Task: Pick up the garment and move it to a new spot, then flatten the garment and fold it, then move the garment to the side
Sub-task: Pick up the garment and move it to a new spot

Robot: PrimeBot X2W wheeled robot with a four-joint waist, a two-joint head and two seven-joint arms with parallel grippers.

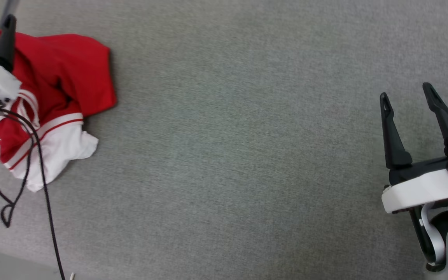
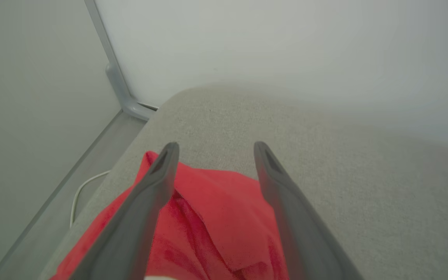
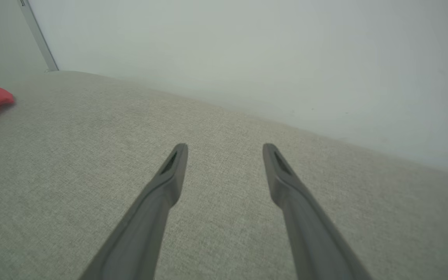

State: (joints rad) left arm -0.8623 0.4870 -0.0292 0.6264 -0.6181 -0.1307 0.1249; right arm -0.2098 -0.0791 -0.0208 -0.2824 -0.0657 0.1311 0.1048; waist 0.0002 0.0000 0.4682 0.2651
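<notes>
garment at surface's far left, left end effector over it, right end effector far right

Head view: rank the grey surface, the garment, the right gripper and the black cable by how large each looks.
1. grey surface
2. garment
3. right gripper: it is likely nearer the camera and cut by the frame edge, so its place against the garment is unsure
4. black cable, a thin line

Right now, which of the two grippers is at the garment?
The left gripper: its open fingers hang over the red garment. The right gripper is open over bare grey surface, far from it.
</notes>
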